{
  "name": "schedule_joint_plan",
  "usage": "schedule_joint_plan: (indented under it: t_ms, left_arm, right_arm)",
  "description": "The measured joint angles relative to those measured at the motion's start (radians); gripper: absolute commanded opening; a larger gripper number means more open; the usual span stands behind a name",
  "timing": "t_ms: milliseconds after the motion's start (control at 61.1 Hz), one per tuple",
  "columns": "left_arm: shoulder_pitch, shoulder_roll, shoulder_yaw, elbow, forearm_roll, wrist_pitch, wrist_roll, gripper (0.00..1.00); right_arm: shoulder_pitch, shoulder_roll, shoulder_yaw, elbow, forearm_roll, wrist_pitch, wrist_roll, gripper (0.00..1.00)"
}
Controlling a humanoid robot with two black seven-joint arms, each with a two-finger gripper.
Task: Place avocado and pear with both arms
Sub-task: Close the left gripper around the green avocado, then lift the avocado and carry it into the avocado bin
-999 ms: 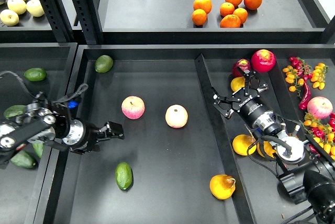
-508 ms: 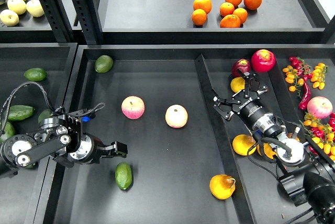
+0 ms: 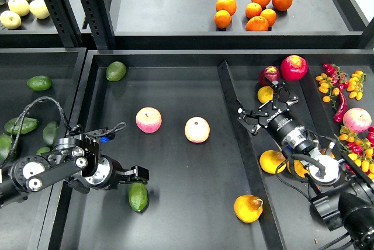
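Dark green avocado lies just below left gripper.

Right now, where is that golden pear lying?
In the head view, the pear lies low in the middle tray, right of center, near the divider, well right of the avocado.

Single head view only, no second camera to compare against. I look forward and steeply down from above onto the black tray, moderately close. Shelf runs across the top edge. My left arm enters lower left, right arm lower right
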Motion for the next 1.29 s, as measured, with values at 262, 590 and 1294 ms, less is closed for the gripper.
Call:
schedule_joint_plan:
  t_ms: [262, 590, 1294]
  left_arm:
    - [0.033, -0.025, 0.001, 0.007, 0.032, 0.0, 0.0, 0.99]
    - [0.035, -0.046, -0.007, 0.026, 0.072, 0.0, 0.0, 0.85]
    - [0.035, -0.076, -0.088, 0.057, 0.234, 0.0, 0.0, 0.42]
  right_arm:
    - [-0.001, 0.0, 0.0, 0.0, 0.0, 0.0, 0.0, 1.0]
    - [-0.002, 0.0, 0.0, 0.0, 0.0, 0.0, 0.0, 1.0]
    - [-0.005, 0.0, 0.0, 0.0, 0.0, 0.0, 0.0, 1.0]
